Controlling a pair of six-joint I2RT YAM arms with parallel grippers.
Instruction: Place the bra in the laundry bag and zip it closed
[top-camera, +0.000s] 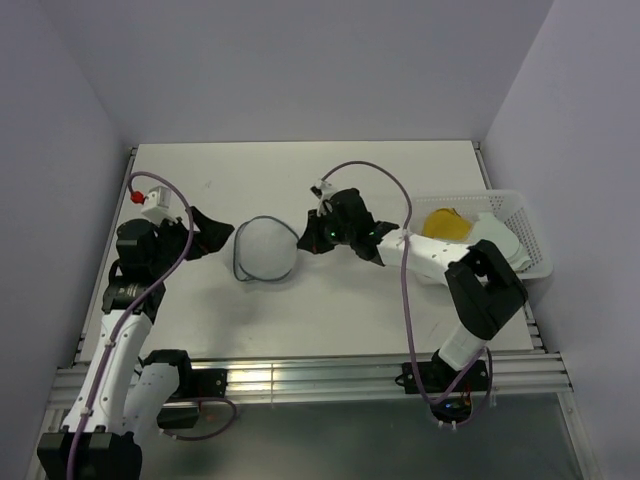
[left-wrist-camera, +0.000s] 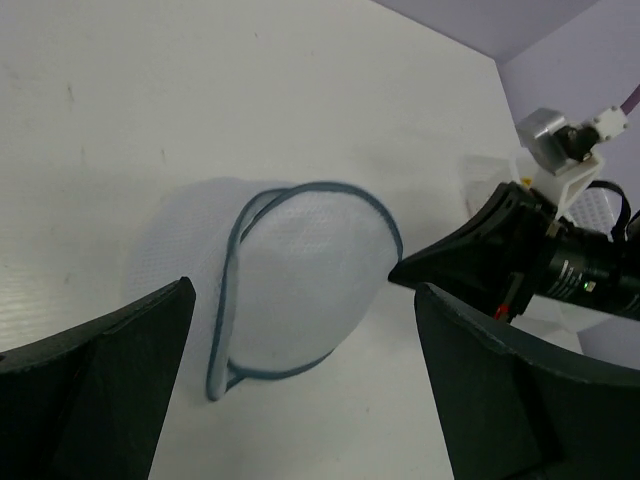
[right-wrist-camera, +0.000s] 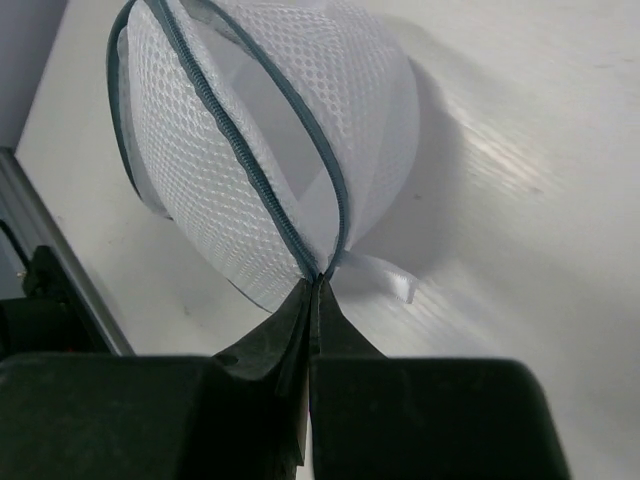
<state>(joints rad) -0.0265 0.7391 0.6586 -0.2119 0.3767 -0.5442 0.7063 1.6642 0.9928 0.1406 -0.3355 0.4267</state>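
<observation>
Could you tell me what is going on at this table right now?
The right gripper is shut on the zipper end of the laundry bag, which lies mid-table with its zipper rim partly parted. The left gripper is open on the bag's other side, not gripping it. A yellow item sits in the white basket at the right. Whether anything is inside the bag cannot be told.
</observation>
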